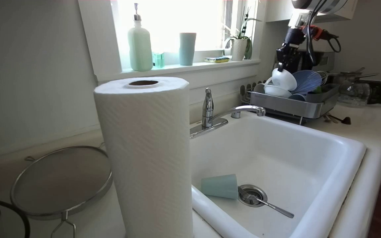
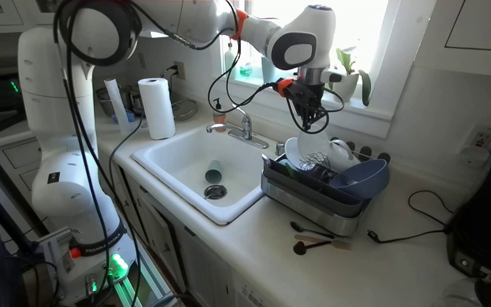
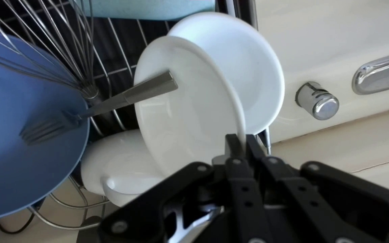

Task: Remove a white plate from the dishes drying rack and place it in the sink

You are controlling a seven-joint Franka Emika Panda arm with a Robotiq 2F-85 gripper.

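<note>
The white plate (image 3: 191,111) has its rim in the gripper (image 3: 243,144).

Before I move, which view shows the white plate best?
The wrist view: the white plate is large, inner face toward the camera, rim between the tips of the pincer, though a fork overlaps it. Both exterior views show it only small, tilted at the rack.

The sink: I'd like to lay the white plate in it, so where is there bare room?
In the sink, bare floor lies between the drain and the wall nearest the drying rack. It's crowded at the drain: a teal tumbler lies on its side beside it, a fork across it.
</note>
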